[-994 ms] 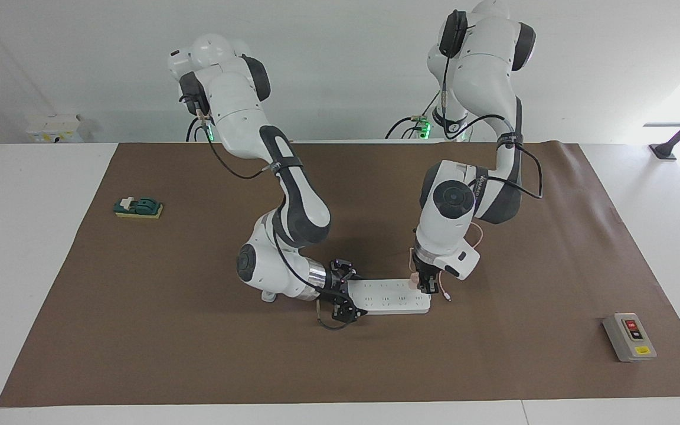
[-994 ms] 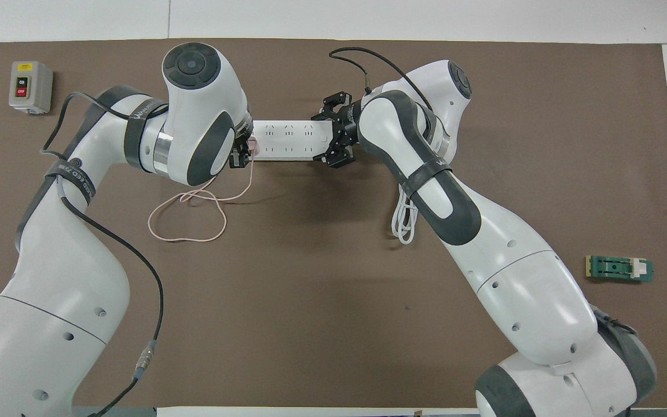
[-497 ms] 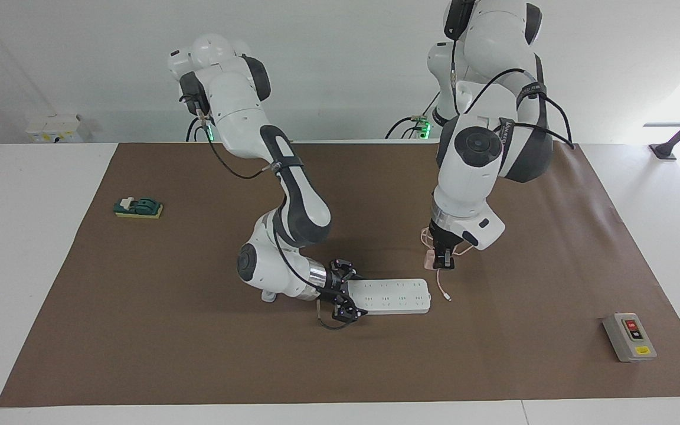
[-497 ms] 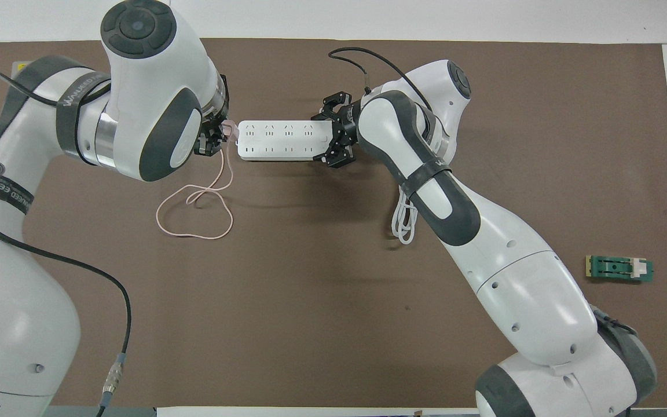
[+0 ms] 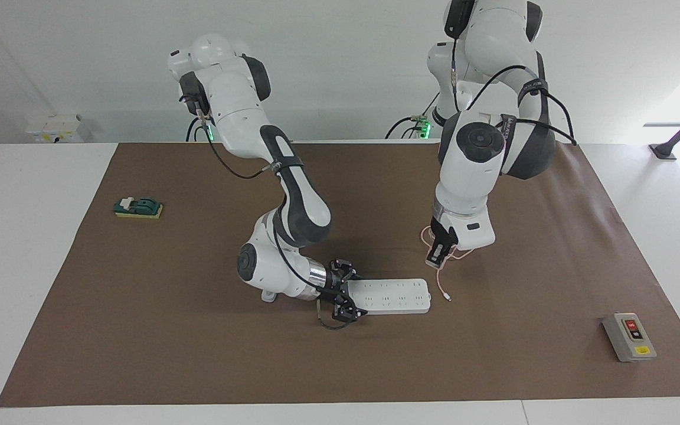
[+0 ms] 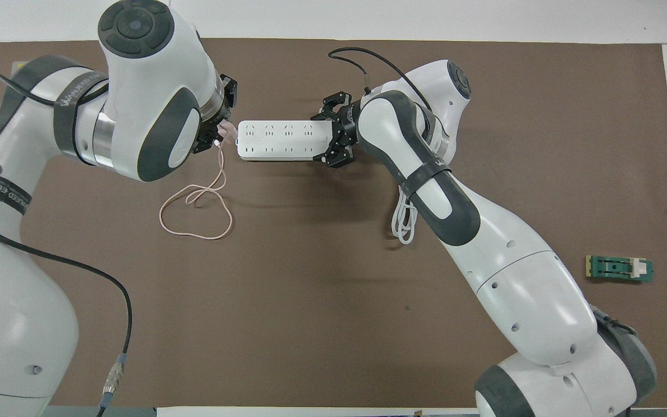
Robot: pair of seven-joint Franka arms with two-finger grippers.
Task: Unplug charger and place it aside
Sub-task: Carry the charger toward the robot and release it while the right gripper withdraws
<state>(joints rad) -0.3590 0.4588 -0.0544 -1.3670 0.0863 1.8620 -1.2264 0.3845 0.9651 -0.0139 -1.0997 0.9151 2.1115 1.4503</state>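
The charger [image 5: 432, 258] is already out of the power strip [image 5: 396, 296] and hanging clamped in the left gripper [image 5: 435, 255], at the strip's one o'clock in the facing view; setting it aside remains. The right gripper [image 5: 340, 293] is clasping the strip's end. Its pink cable [image 6: 199, 202] is trailing (could snag); switch box [image 5: 629, 336] sits clear.

The left arm's wrist hid most of the charger [image 6: 226, 128] from overhead. The right claw's [image 5: 341, 293] fingertips were plain to see. The switch box [image 5: 629, 336], near a table corner, was covered overhead.
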